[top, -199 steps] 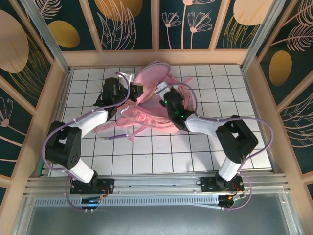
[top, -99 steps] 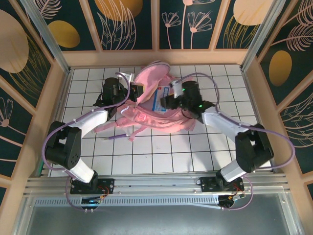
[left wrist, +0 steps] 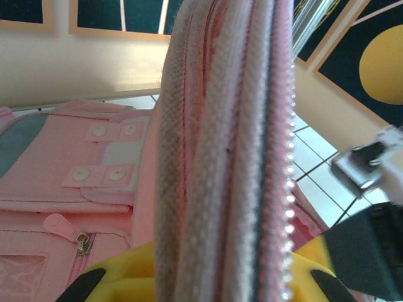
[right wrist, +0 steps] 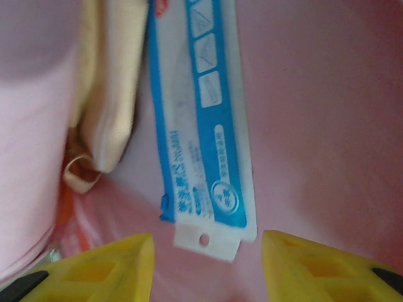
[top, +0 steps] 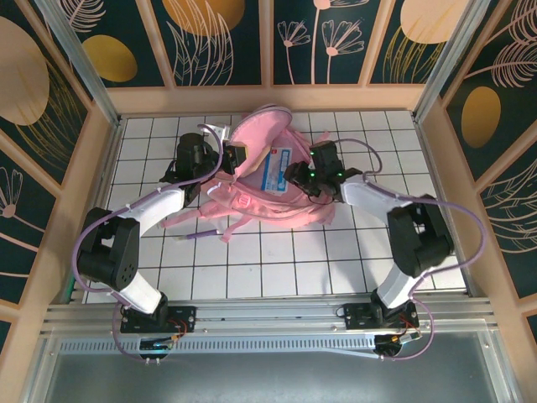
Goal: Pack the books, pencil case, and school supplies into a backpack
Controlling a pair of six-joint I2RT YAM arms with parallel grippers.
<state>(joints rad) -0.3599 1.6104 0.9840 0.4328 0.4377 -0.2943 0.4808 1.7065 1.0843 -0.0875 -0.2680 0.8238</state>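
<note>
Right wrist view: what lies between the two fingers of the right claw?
In the right wrist view the right claw stands open; between its fingers lies the tab end of the white-and-blue packet, untouched, on the backpack.

Bright, even overhead light from the top camera; faint, soft-edged shadows on the white tiled table (top: 277, 260). Between the jaws of the left gripper (left wrist: 211, 286), backpack (left wrist: 220, 145) zip edge crisp down to the weave, wall (left wrist: 75, 63) beyond it soft and washed warm. Just beyond the jaws of the right gripper (right wrist: 208, 264), white-and-blue packet (right wrist: 201, 119) smeared, print barely legible, everything tinted pink.
</note>
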